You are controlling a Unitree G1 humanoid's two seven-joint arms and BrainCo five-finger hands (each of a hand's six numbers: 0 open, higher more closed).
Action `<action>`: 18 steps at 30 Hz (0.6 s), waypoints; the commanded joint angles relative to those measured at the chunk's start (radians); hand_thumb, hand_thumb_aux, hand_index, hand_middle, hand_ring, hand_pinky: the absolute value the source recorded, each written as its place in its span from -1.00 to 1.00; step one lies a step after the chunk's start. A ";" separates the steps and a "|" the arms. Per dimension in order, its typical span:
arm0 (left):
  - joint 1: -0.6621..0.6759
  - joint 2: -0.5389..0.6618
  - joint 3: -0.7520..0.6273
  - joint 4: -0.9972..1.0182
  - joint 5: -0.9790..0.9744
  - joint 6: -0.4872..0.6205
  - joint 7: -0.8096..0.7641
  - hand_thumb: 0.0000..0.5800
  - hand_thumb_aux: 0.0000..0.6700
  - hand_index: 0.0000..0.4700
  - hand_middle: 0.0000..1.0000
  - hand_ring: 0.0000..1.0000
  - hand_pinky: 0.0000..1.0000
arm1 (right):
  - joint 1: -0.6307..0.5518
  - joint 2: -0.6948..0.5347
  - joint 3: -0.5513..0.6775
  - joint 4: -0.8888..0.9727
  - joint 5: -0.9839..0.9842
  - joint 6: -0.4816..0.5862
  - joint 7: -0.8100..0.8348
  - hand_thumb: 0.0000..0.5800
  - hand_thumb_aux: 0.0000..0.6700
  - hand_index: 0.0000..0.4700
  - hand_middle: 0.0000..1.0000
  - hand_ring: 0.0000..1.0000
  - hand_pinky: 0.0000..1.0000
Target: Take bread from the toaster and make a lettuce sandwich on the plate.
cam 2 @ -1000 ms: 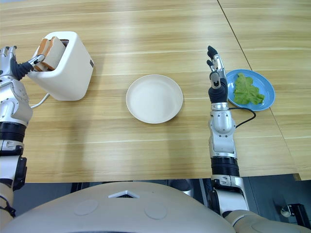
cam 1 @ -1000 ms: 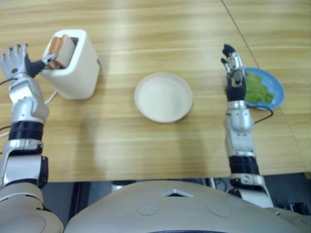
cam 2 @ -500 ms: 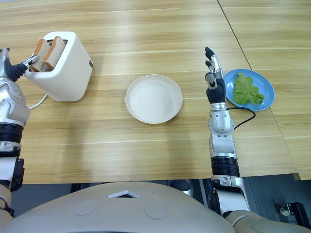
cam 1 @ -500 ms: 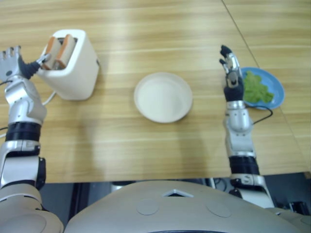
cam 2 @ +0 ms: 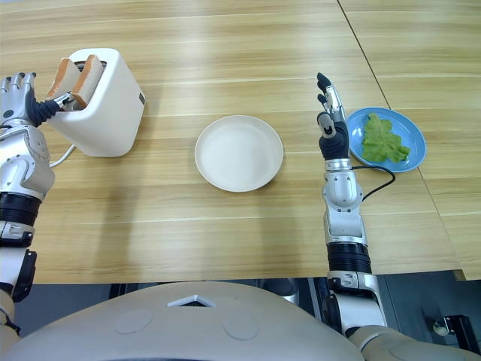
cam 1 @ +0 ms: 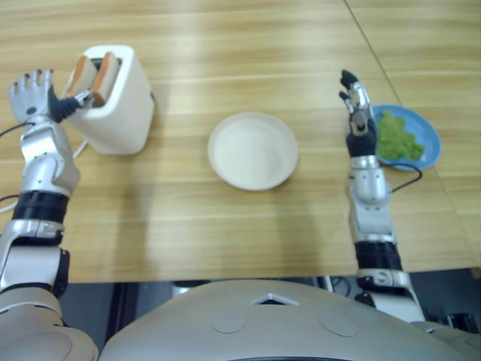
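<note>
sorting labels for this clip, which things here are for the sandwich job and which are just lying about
For the job: toaster, bread, plate, lettuce, blue dish under it.
Lying about: black cable, white cord.

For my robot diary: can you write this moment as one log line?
left hand: at toaster, by bread | right hand: open, beside lettuce | plate: empty | bread: in toaster

Smooth white plastic toaster (cam 2: 109,105), wood-grain table (cam 2: 225,45)
</note>
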 commanded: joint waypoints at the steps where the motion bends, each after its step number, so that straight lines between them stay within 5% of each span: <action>1: 0.013 0.012 -0.005 -0.027 -0.003 -0.007 -0.007 -1.00 -1.00 -1.00 -1.00 -1.00 -1.00 | 0.001 0.000 0.001 0.017 -0.006 0.012 -0.004 -1.00 -1.00 -1.00 -1.00 -1.00 -1.00; 4: 0.016 0.017 0.006 -0.042 -0.008 -0.003 -0.007 -1.00 -1.00 -1.00 -1.00 -1.00 -1.00 | -0.001 0.000 0.001 0.019 -0.007 0.012 -0.006 -1.00 -1.00 -1.00 -1.00 -1.00 -1.00; 5: 0.015 0.016 0.012 -0.042 -0.012 -0.004 -0.003 -0.33 -0.63 -0.64 -1.00 -1.00 -1.00 | -0.001 0.001 0.001 0.019 -0.008 0.012 -0.008 -1.00 -1.00 -1.00 -1.00 -1.00 -1.00; 6: 0.015 0.013 0.020 -0.043 -0.019 -0.006 0.006 0.54 0.04 0.02 -1.00 -1.00 -1.00 | -0.001 0.001 0.001 0.019 -0.009 0.013 -0.009 -1.00 -1.00 -1.00 -1.00 -1.00 -1.00; 7: 0.014 0.011 0.029 -0.045 -0.027 -0.009 0.015 1.00 0.95 0.91 -1.00 -1.00 -1.00 | -0.001 0.001 0.001 0.019 -0.010 0.013 -0.011 -1.00 -1.00 -1.00 -1.00 -1.00 -1.00; 8: 0.014 0.008 0.036 -0.047 -0.035 -0.014 0.020 1.00 1.00 0.96 -0.62 -0.62 -0.62 | -0.001 0.001 0.000 0.019 -0.011 0.013 -0.013 -1.00 -1.00 -1.00 -1.00 -1.00 -1.00; 9: 0.013 0.005 0.042 -0.045 -0.047 -0.023 0.024 1.00 1.00 0.96 0.56 0.56 0.56 | -0.002 0.001 0.001 0.021 -0.012 0.013 -0.014 -1.00 -1.00 -1.00 -1.00 -1.00 -1.00; 10: 0.013 0.001 0.047 -0.045 -0.057 -0.030 0.029 1.00 1.00 0.96 1.00 1.00 1.00 | -0.003 0.001 0.001 0.022 -0.012 0.013 -0.016 -1.00 -1.00 -1.00 -1.00 -1.00 -1.00; 18: 0.006 -0.016 0.045 -0.058 -0.111 -0.085 0.039 1.00 1.00 0.96 1.00 1.00 1.00 | -0.002 -0.002 0.000 0.028 -0.014 0.013 -0.024 -1.00 -1.00 -1.00 -1.00 -1.00 -1.00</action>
